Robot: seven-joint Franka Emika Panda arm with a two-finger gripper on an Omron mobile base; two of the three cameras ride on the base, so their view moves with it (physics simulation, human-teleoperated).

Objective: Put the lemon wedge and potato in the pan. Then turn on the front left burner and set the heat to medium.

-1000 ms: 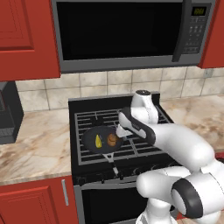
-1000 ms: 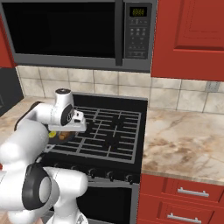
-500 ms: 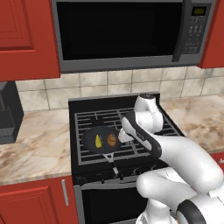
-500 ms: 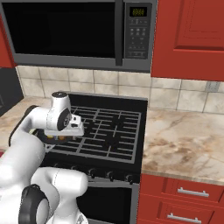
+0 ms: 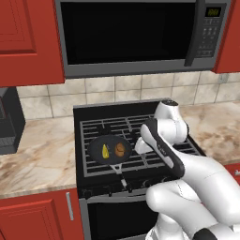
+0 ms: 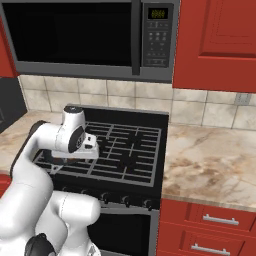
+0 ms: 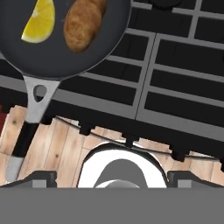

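The dark pan sits on the front left burner of the black stovetop. Inside it lie the yellow lemon wedge and, beside it, the brown potato. My gripper hovers just right of the pan, above the grate, open and empty. In the hand view the pan fills the upper left with the lemon wedge and potato in it, and its handle reaches past the stove's front edge. My gripper has its tips spread wide apart.
Stove knobs line the front edge below the grate. A microwave hangs above the stove. Marble counter lies to the right, and a dark appliance stands on the left counter. The arm covers most of the pan in the right base view.
My hand has drawn away from above the pan, moving right and toward the stove's front. The lemon wedge and potato stay in the pan. The jaws remain open.
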